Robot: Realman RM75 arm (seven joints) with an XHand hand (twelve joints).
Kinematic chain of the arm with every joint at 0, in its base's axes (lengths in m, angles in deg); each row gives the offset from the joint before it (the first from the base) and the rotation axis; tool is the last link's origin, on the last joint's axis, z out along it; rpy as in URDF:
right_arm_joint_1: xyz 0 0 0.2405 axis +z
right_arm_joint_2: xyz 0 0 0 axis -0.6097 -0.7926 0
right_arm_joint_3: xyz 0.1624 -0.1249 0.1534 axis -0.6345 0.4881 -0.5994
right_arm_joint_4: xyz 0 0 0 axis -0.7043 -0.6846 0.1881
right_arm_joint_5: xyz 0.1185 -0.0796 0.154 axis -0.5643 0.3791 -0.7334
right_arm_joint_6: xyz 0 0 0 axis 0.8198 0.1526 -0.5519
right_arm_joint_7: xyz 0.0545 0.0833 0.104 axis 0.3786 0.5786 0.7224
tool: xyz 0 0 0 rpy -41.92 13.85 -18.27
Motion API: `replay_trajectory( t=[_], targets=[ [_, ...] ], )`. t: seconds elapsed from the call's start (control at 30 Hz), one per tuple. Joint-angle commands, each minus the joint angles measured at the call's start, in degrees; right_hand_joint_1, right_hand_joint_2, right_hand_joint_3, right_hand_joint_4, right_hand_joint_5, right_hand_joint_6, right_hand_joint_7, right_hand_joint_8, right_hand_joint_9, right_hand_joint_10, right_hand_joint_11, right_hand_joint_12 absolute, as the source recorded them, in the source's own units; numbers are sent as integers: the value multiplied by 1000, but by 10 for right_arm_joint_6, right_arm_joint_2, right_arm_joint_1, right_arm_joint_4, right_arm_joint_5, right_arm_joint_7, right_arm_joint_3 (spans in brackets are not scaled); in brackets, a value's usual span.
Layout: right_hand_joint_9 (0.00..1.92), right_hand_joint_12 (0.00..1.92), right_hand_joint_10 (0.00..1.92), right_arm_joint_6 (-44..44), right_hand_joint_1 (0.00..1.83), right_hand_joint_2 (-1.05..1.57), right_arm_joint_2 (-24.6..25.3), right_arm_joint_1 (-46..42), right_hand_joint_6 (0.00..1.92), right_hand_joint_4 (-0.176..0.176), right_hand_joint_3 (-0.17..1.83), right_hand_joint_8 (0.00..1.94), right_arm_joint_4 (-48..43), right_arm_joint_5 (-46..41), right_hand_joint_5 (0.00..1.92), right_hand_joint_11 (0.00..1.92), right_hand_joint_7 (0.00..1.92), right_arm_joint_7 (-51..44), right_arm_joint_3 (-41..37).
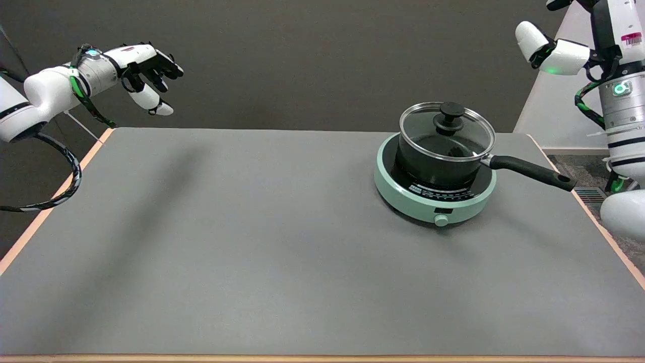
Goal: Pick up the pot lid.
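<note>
A glass pot lid (456, 132) with a steel rim and a black knob (450, 116) lies closed on a black saucepan (437, 162). The pan's black handle (530, 171) points right, toward the table's edge. My right hand (587, 43) is raised at the upper right, above and to the right of the pot, and the frame's top edge cuts it off. It holds nothing. One white finger (530, 38) sticks out to the left, well clear of the lid.
The saucepan stands on a round mint-green induction cooker (433, 204) at the right rear of the grey table (227, 242). The idle left hand (143, 70) hangs in the air at the upper left. The table's right edge (604, 232) runs close to the pan handle.
</note>
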Motion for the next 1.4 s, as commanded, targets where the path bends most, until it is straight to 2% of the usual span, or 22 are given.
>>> replay_trajectory(
  t=[0.03,0.17,0.27,0.4,0.6,0.7,0.83,1.03,1.1,1.2,1.27,1.4],
  targets=[
    [498,1166,411,24,684,549,2,-23,208,-24,834,231,-2,24,450,430,546,0,-23],
    [498,1171,411,11,699,542,3,-35,208,-24,842,232,-10,57,450,431,548,0,-44],
    [500,1174,411,-40,707,538,3,-55,207,-24,851,231,-17,100,450,433,553,0,-83],
    [519,1172,400,-142,709,532,3,-61,207,-6,873,220,-29,149,456,439,567,8,-132],
    [548,1163,381,-344,708,525,-6,-57,207,20,889,206,-49,227,467,452,572,54,-183],
    [570,1147,408,-416,734,512,-6,-55,213,52,926,188,-55,221,502,469,603,54,-198],
    [577,1149,413,-481,743,511,-7,-52,216,57,927,189,-62,177,507,473,611,50,-215],
    [599,1185,443,-642,786,499,-8,-51,224,60,930,201,-103,181,520,483,641,48,-263],
    [587,1156,472,-681,732,511,-9,-50,237,66,959,205,-109,181,510,494,640,48,-278],
    [587,1157,472,-717,741,509,-15,-50,236,66,960,204,-118,182,511,494,639,47,-292],
    [602,1189,447,-721,808,494,-22,-50,224,60,937,201,-127,187,519,484,640,40,-294],
    [600,1195,452,-729,812,488,-38,-50,220,52,933,201,-141,185,515,478,634,38,-300]
  ],
)
